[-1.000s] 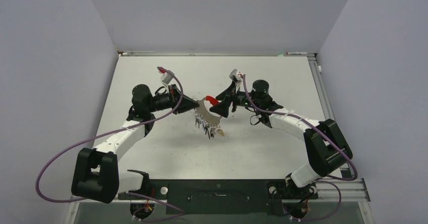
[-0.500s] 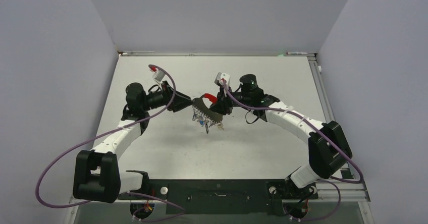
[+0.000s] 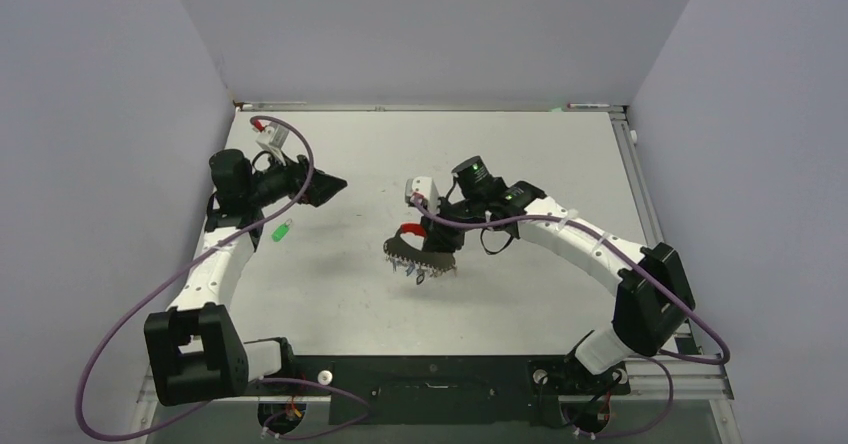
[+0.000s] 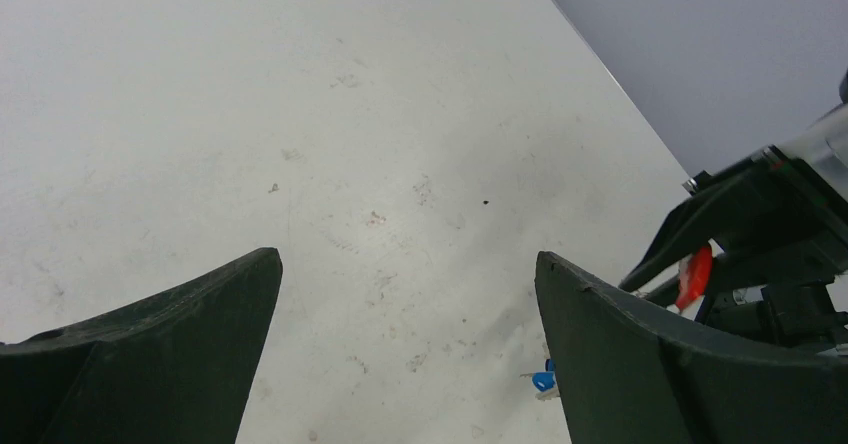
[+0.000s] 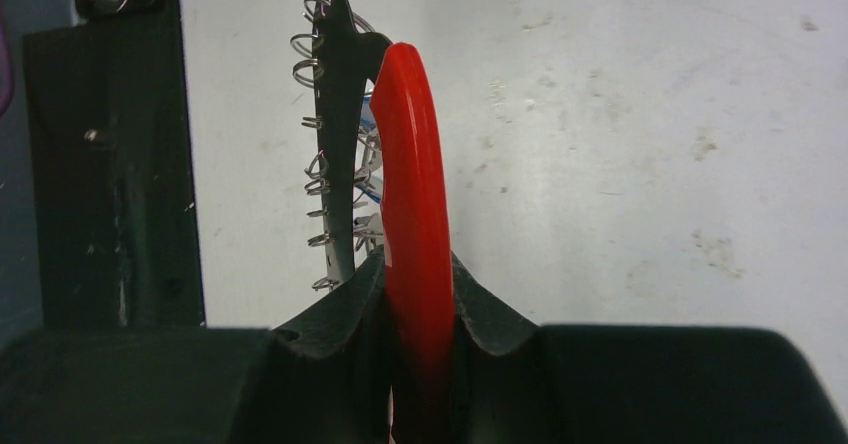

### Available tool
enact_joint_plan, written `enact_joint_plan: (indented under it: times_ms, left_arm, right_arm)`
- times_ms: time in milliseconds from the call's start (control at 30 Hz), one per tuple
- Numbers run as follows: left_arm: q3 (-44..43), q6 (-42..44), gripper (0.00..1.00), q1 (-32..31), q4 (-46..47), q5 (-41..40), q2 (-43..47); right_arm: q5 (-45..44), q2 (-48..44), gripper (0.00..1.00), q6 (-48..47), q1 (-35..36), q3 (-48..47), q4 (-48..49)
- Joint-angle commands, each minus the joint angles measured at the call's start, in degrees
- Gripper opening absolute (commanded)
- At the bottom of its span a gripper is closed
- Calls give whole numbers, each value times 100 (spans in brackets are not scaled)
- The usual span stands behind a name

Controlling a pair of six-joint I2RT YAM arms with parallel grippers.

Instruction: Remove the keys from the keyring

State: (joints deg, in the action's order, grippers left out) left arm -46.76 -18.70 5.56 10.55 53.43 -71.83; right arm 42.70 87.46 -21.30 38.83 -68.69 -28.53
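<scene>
- Top external: the right fingers (image 3: pixel 428 226) grasp the keyring (image 3: pixel 420 254) by its red arc (image 3: pixel 408 230) and hold it over the middle of the worktop (image 3: pixel 520 154).
- The keys (image 3: pixel 417 270) hang bunched along the near side of the keyring's grey crescent.
- One green key (image 3: pixel 283 230) shows well apart from the bunch, far to the left and just near of the left fingers (image 3: pixel 326 185). I cannot tell whether it rests on the worktop.
- Left wrist: the left fingers are spread wide and released, with bare worktop between them. A blue key tag (image 4: pixel 543 380) peeks past the right finger.
- Right wrist: the right fingers are clenched on the red arc, and the crescent's wire rings (image 5: pixel 318 179) stand just left of it.
</scene>
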Motion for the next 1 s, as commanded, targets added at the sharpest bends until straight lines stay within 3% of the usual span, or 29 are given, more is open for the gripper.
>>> enact_joint_plan:
  times_ms: [0, 200, 500, 833, 900, 967]
  left_arm:
    - [-160, 773, 96, 129, -696, -178, 274]
    - [47, 1008, 96, 129, -888, -246, 405]
    - [70, 1611, 96, 129, -1570, -530, 556]
    - [216, 1843, 96, 146, -1791, -694, 724]
    - [235, 1839, 96, 155, -1801, -708, 702]
    - [240, 1999, 96, 165, -1807, -731, 682]
  right_arm:
    - [111, -163, 5, -761, 550, -164, -896]
    - [298, 593, 8, -1582, 466, -398, -1470]
    - [488, 2712, 11, -2452, -411, -1902, -2080]
    - [-15, 3973, 15, -2973, -926, -3256, -2453]
    - [-80, 4136, 18, -3000, -982, -3475, -2464]
    - [-162, 4264, 31, -3054, -1007, -3592, -2464]
